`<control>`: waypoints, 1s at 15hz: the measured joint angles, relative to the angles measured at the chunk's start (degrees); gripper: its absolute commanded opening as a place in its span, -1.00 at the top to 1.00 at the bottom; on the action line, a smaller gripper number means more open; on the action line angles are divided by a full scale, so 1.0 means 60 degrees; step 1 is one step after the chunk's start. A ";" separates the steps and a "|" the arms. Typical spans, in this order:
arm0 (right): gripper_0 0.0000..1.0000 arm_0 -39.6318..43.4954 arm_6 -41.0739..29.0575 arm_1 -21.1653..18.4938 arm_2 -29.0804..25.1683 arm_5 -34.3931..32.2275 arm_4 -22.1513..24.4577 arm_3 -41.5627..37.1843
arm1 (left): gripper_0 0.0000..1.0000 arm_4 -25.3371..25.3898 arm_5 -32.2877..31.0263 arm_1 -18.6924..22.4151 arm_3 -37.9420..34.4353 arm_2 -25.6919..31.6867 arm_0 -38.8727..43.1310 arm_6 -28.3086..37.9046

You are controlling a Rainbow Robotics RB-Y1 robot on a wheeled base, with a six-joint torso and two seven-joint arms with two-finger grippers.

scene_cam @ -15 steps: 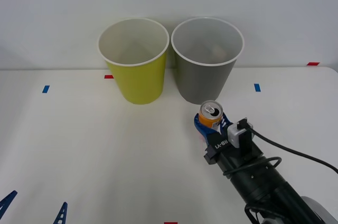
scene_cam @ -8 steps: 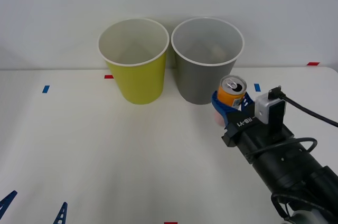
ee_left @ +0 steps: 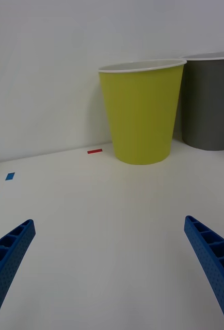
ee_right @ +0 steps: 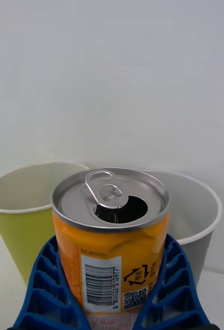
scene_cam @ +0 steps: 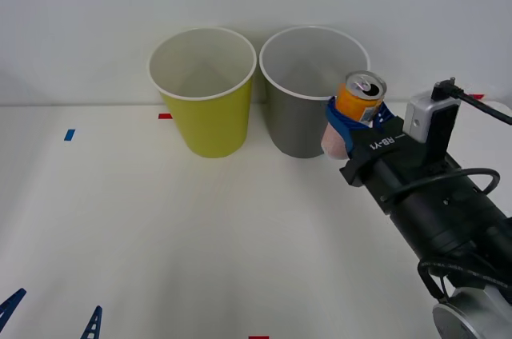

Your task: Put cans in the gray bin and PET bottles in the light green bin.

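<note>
The small slim orange-and-white drink can point(ee_right: 111, 242) stands upright between the ribbed blue fingers point(ee_right: 45, 289) of the right gripper point(scene_cam: 352, 119), its long axis vertical and its silver top with pull tab and open mouth facing up. Its orange side shows a barcode, a small recycling mark and a fine line of print too small to read for certain. The gripper holds it clamped by the sides, lifted off the white bench point(scene_cam: 160, 227), just beside the near right edge of the round dark gray bin with a white rim point(scene_cam: 308, 87). White lettering "RB-Y1" sits on the black wrist. Beside the gray bin on its left stands the round yellow-green bin point(scene_cam: 204, 87), upright. The left gripper point(ee_left: 112, 258) is held well above the bench near the robot, its blue fingers spread wide, holding nothing.
</note>
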 measured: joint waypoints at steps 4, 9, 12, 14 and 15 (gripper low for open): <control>1.00 -0.1437 -0.1501 0.0256 0.0393 0.1793 0.2091 -0.0032 | -1.00 0.0000 0.0000 0.0000 0.0000 0.0000 0.0000 0.0000; 1.00 -0.4026 -0.2612 0.0697 0.0448 0.4899 0.2375 -0.0027 | -1.00 0.0000 0.0000 0.0000 0.0000 0.0000 0.0000 0.0000; 1.00 -0.4796 -0.2491 0.0842 -0.0012 0.5395 0.1634 0.0161 | -1.00 0.0000 0.0000 0.0000 0.0000 0.0000 0.0000 0.0000; 1.00 -0.5153 -0.2397 0.0861 -0.0210 0.5399 0.1544 0.0529 | -1.00 0.0000 0.0000 0.0000 0.0000 0.0000 0.0000 0.0000; 1.00 -0.5349 -0.2325 0.0883 -0.0372 0.5386 0.1433 0.0750 | -1.00 0.0000 0.0000 0.0000 0.0000 0.0000 0.0000 0.0000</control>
